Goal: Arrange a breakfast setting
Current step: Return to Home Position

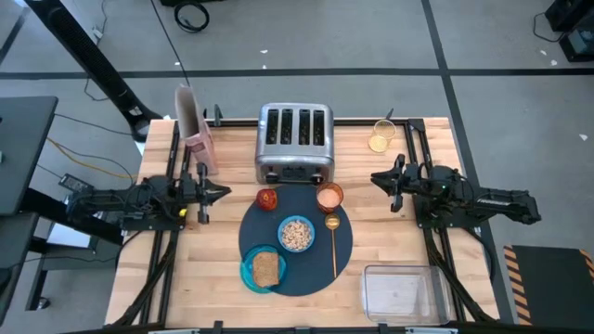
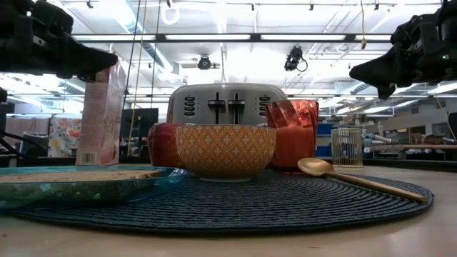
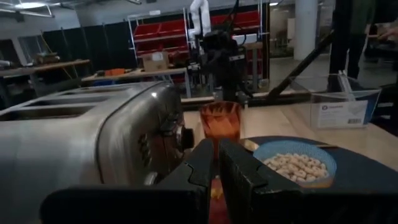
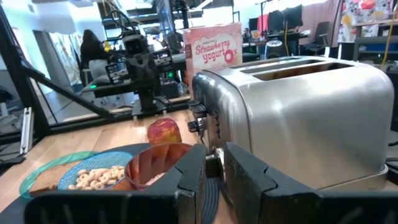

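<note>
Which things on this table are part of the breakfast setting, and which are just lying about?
Breakfast setting: mat, blue bowl of cereal, blue plate, toast, copper cup, gold spoon, red apple.

Lying about: toaster, cereal box, clear tub, small jar.

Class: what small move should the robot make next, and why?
Probably just draw both arms back to rest: the toast lies on the plate, cereal fills the bowl, apple, cup and spoon sit on the mat, left tool and right tool hold nothing.
</note>
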Controlling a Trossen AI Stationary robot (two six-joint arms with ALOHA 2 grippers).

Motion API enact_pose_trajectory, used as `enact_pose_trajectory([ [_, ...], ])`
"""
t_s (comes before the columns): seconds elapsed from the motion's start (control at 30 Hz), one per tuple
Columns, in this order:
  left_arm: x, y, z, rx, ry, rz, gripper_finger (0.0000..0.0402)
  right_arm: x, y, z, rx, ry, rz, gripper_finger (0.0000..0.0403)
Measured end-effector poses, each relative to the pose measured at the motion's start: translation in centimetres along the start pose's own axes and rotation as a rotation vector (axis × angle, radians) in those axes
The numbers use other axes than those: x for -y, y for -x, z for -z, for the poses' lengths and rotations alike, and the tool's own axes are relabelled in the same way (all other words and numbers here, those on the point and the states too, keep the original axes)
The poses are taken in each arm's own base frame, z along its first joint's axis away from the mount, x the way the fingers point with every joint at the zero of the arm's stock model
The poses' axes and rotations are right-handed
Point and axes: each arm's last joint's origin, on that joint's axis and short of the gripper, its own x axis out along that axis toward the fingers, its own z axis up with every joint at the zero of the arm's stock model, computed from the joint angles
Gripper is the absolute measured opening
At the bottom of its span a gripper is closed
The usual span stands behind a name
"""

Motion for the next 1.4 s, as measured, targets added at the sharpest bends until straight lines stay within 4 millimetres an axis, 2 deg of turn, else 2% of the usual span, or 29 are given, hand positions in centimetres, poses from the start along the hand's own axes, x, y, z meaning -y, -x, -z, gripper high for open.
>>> enact_pose_trajectory([
  [1.4, 0.27, -0.03, -0.43, 0.043, 0.007, 0.027, 0.0034, 0.00, -0.03, 0.03, -0.004, -0.001, 0.001, 0.0070],
])
